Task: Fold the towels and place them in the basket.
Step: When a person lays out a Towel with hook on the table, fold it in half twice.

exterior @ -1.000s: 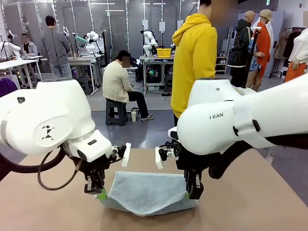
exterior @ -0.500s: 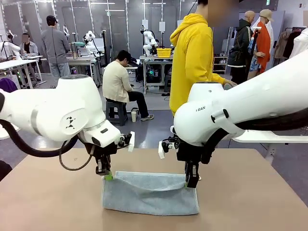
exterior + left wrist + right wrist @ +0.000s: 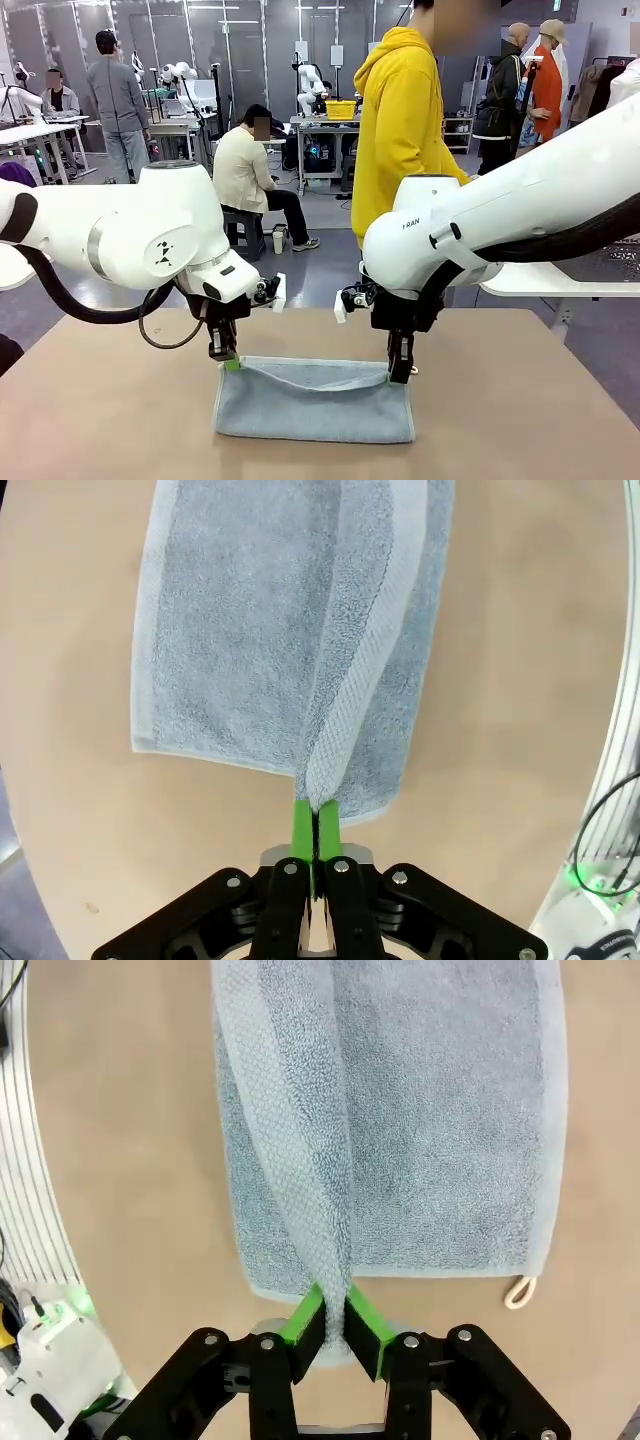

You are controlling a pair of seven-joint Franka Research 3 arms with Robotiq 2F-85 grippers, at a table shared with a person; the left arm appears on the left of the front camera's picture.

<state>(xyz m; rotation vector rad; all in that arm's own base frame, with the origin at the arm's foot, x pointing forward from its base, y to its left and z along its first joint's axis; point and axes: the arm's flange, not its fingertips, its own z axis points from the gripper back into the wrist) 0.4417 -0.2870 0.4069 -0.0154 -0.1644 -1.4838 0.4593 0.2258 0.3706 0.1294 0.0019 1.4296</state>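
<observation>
A grey-blue towel (image 3: pixel 315 402) lies on the tan table, one edge held up between both grippers. My left gripper (image 3: pixel 229 362) is shut on the left corner of that edge; the left wrist view has the green pads (image 3: pixel 303 825) pinching a raised fold of the towel (image 3: pixel 280 630). At the held edge's right corner my right gripper (image 3: pixel 398 378) is shut on the cloth, and in the right wrist view its green pads (image 3: pixel 307 1315) clamp the hem of the towel (image 3: pixel 420 1120). A white corner loop (image 3: pixel 517 1292) lies on the table. A yellow basket is on a bench in the background.
A person in a yellow hoodie (image 3: pixel 400 120) stands at the far side of the table (image 3: pixel 100 420). A white side surface (image 3: pixel 560 280) sits at the right. Bare tabletop surrounds the towel on both sides.
Both grippers have carried the towel's held edge away from the robot, toward the far side. The sagging cloth has come down and now lies flatter on the table.
</observation>
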